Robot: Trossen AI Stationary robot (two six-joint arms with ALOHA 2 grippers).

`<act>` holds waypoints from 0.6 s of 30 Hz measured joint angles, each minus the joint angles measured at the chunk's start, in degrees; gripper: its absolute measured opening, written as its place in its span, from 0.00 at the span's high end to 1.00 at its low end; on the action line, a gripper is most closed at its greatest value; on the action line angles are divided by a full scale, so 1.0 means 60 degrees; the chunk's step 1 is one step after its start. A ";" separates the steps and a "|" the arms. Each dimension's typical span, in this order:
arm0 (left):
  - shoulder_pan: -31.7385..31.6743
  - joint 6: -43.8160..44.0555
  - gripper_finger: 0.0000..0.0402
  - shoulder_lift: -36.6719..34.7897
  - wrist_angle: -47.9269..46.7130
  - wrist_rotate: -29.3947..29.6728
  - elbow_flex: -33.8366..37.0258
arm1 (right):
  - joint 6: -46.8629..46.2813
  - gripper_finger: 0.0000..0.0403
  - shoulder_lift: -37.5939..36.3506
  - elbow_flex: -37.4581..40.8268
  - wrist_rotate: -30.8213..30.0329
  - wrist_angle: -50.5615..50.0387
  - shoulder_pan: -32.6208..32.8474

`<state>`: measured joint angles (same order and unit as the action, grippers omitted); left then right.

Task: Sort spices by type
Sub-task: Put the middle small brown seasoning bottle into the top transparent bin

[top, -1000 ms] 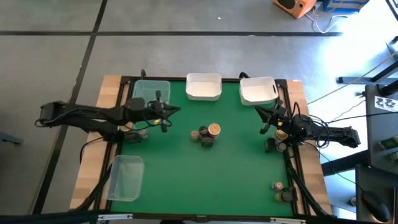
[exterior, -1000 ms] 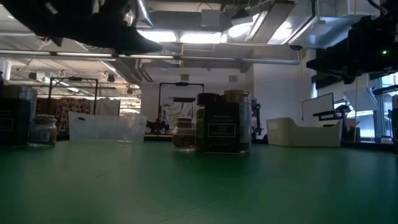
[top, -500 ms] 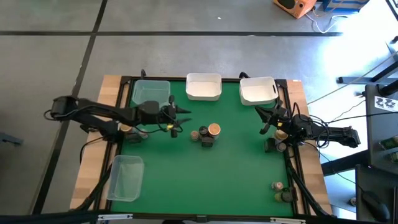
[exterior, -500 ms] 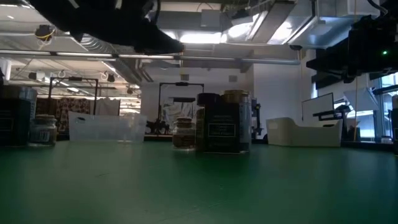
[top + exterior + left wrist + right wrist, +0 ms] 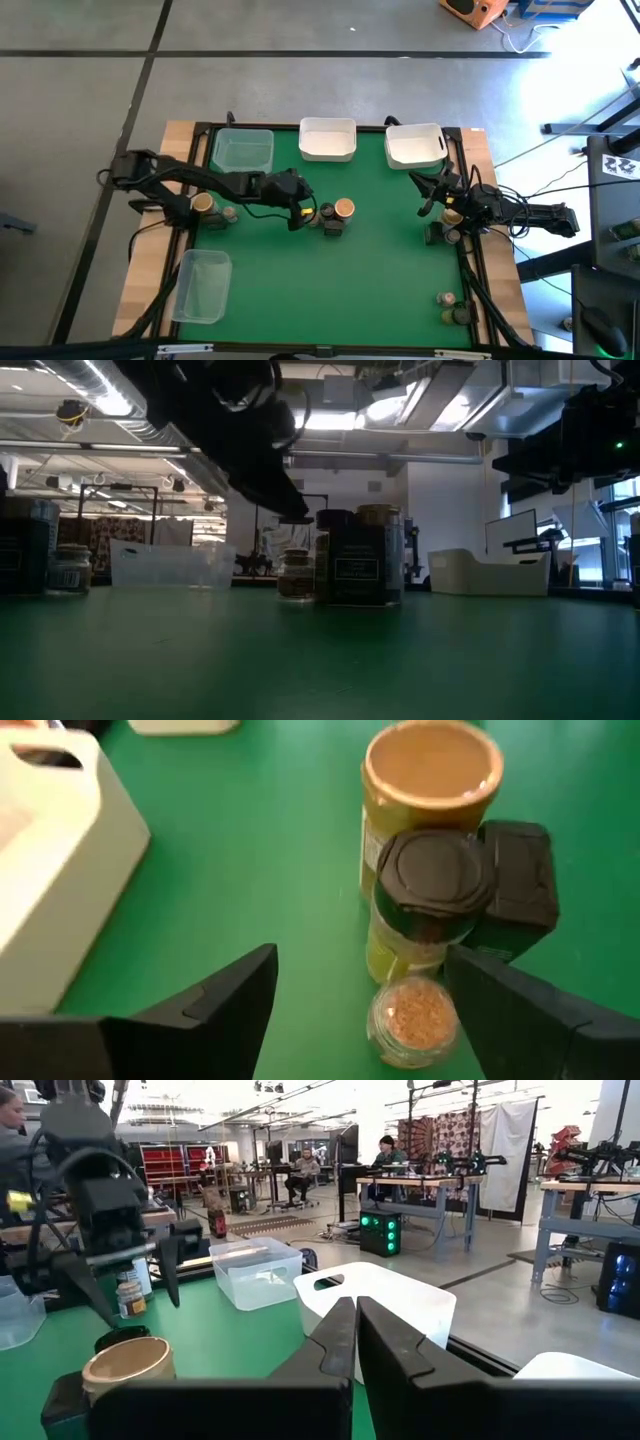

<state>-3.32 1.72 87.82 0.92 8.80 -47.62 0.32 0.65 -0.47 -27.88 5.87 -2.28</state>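
Reaching over the middle of the green table (image 5: 380, 270), left gripper (image 5: 300, 213) with jaws spread wide and nothing between them, poised just beside the central cluster of spices. Seen past its fingers (image 5: 225, 995) in the left wrist view: a small clear jar of tan granules (image 5: 412, 1020) nearest, a dark-lidded jar (image 5: 432, 885) touching a dark blocky container (image 5: 520, 885), and a tan-lidded jar (image 5: 432, 770) behind. Still unsorted, then, these four in the centre.

Parked at the right edge, right gripper (image 5: 432, 203), jaws pressed together and empty, as the right wrist view shows.

Judging by the layout, partly done at most. Gathered near the left edge: two jars (image 5: 203, 205), one with a tan lid. Gathered near the right edge, by the right arm: a few more (image 5: 447, 228). Another small group at the near right corner (image 5: 452, 308). Whether each group holds one type only: too small to tell.

Empty as far as visible: two clear tubs (image 5: 243, 152) on the left and two white tubs (image 5: 328, 140) at the far side.

Likely next: closing on one of the central containers.
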 joint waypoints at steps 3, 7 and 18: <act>0.0089 0.0227 0.31 0.0275 0.0023 -0.0002 0.0000 | -0.0002 0.96 0.0002 0.0000 0.0002 -0.0024 0.0000; 0.0262 0.0185 0.31 0.0490 0.0028 -0.0416 0.0001 | -0.0004 0.96 0.0000 0.0000 0.0000 -0.0144 0.0000; 0.0307 0.0207 0.31 0.1311 0.0384 -0.0696 0.0029 | -0.0007 0.96 0.0002 0.0000 0.0004 -0.0175 0.0000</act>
<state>-1.48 2.96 95.69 3.22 4.62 -47.44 0.27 0.66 -0.47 -27.86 4.82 -2.28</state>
